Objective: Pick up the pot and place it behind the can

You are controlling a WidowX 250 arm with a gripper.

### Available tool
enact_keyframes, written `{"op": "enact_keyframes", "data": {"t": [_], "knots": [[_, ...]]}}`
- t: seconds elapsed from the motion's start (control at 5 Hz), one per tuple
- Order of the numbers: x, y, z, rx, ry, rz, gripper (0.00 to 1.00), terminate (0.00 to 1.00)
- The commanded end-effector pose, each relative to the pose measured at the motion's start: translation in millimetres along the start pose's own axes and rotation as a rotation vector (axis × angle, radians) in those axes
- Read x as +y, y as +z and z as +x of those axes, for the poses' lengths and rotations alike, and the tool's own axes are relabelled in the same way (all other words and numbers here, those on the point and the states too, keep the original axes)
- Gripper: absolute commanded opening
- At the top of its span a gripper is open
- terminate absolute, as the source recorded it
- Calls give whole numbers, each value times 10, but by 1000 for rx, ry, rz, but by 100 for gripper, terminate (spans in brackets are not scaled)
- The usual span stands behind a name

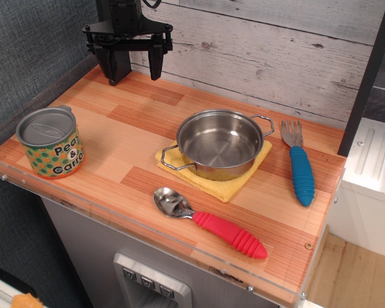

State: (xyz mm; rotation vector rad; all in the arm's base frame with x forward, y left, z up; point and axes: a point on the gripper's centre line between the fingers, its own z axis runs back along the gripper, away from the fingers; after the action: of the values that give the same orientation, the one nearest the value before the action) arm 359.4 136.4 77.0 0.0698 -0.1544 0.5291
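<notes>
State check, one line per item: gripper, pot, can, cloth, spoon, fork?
gripper: open, empty, raised at the back left
pot: upright, empty, on the cloth
can: upright, lid on, front left
cloth: flat under the pot
spoon: lying flat, bowl up
fork: lying flat, tines toward the wall

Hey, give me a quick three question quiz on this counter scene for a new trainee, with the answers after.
1. True or false: the pot sits on a yellow cloth.
2. The spoon's handle is: A blue, B red, C green?
3. Which thing lies right of the pot?

Key: 1 true. 2 B. 3 the fork. The gripper hangs open at the back, far from the can.
</notes>
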Motion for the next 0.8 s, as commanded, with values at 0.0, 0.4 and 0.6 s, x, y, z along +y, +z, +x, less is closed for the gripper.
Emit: {"op": "enact_keyframes", "data": {"t": [0.0, 0.4, 0.6], "knots": [[0, 0, 0, 0, 0, 0, 100, 0], [-150, 182, -187, -23, -170, -14, 100, 0], [-309, 172, -325, -3, -239, -21, 100, 0]]}}
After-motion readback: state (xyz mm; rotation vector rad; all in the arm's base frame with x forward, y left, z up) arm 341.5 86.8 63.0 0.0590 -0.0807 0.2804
